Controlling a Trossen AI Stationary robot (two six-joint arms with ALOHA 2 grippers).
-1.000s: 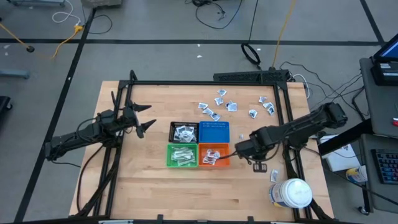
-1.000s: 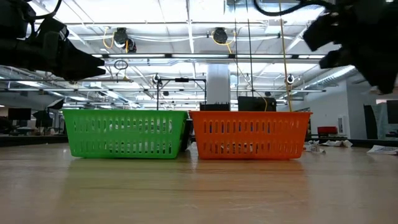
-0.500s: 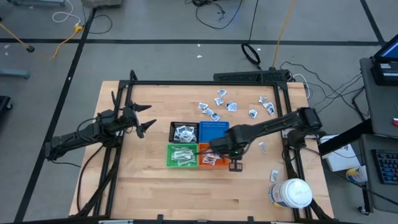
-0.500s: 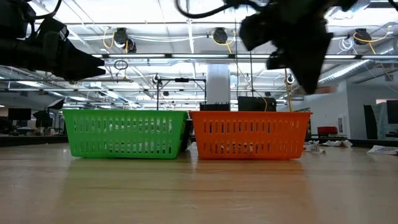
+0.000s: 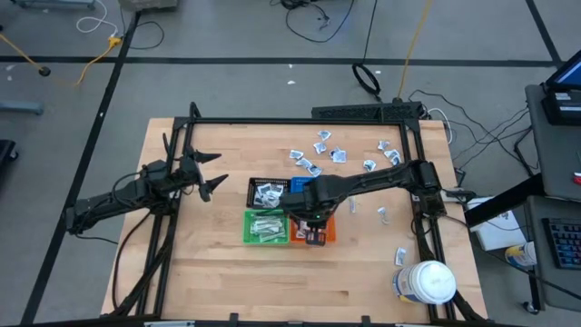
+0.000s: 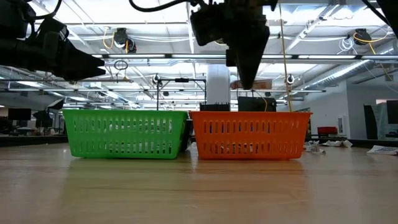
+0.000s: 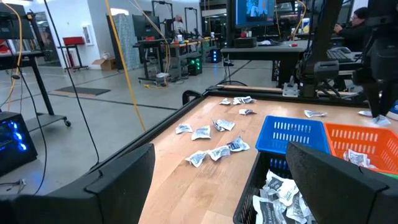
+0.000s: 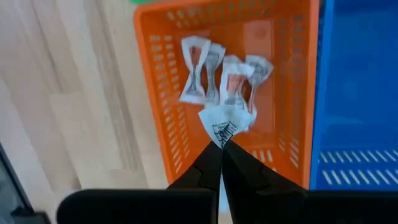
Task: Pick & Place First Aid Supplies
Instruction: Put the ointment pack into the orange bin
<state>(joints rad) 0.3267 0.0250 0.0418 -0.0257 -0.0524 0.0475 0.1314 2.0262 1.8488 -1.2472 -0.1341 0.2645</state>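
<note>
packet (image 8: 224, 122) | right tool (image 8: 219, 149) (pinching it) | moved over orange bin (image 8: 158, 106)

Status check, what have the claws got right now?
Right claw shut on small white wrapped packet, above orange slotted bin. Left claw open, idle at table's left. Nothing in the way.

Bare table (image 5: 218, 263) open before green bin (image 5: 266, 227), orange bin (image 5: 329, 234).
</note>
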